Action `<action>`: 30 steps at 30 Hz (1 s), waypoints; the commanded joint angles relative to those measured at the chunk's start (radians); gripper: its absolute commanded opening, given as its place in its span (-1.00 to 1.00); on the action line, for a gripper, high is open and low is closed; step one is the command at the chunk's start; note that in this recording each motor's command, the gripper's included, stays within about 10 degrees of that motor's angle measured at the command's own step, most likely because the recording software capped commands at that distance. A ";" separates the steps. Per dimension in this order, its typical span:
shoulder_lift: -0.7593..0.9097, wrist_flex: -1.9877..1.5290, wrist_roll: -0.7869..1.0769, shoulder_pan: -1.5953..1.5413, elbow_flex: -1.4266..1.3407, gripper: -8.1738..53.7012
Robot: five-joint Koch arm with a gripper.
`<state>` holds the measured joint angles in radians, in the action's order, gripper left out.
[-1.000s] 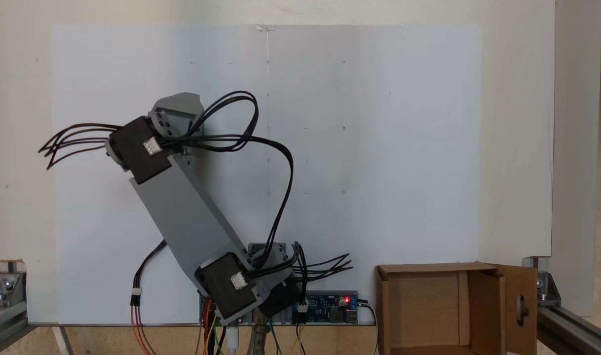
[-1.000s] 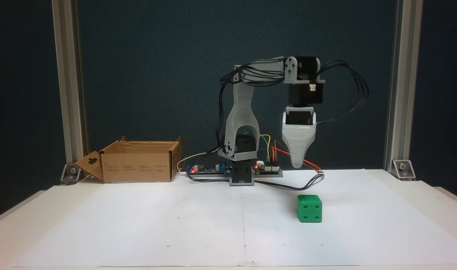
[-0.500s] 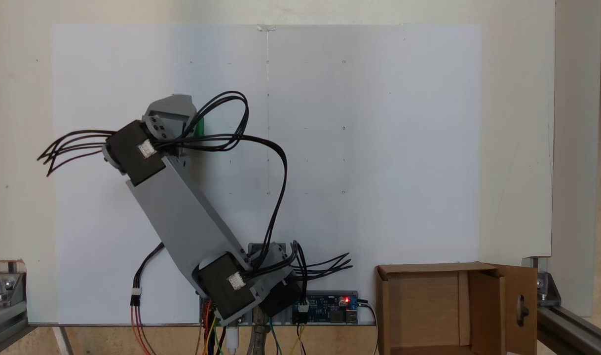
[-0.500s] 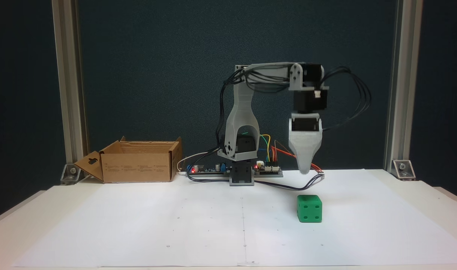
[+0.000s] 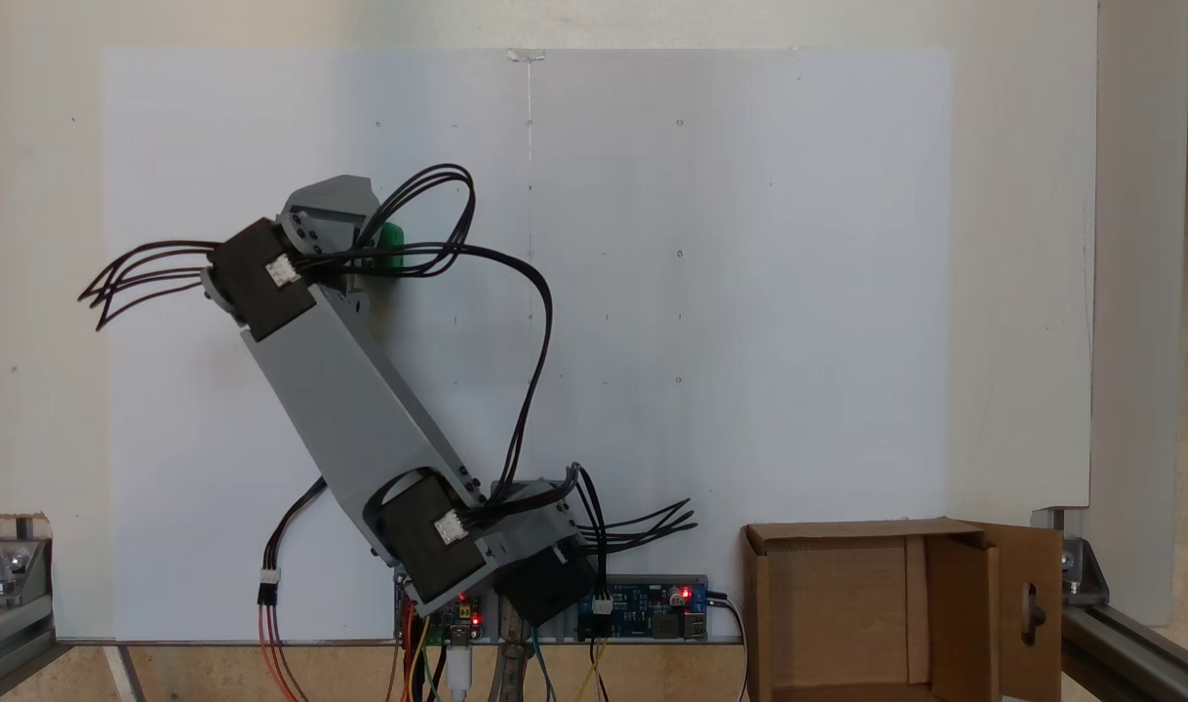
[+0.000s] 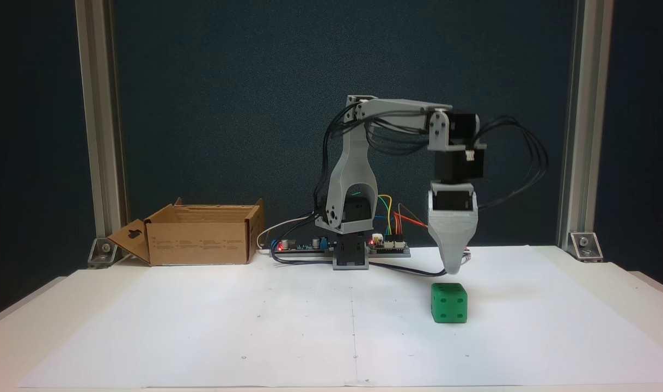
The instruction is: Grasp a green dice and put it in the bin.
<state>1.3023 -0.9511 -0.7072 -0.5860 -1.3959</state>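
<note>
Lower than a second ago, your gripper point(image 6: 452, 270) now hangs just above the green dice point(image 6: 449, 302), tip pointing straight down, and the upper arm has tipped forward. Going left to right in the front fixed view: the bin point(image 6: 201, 234) stands open-topped at the far left, well apart, then the arm's base, then the dice on the white paper point(image 6: 255, 326). You are on the approach step; nothing is held. Only one tapered tip shows, so I cannot tell how far the jaws are parted. Next, you need them parted, then a straight descent around the dice. It sits square and flat with no long axis, a four-pip face toward the front camera.
</note>
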 commanded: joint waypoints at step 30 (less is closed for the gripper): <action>-0.069 0.018 -0.078 0.006 -0.003 0.63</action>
<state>1.2379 -0.9449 -0.7072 -0.5798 -1.4128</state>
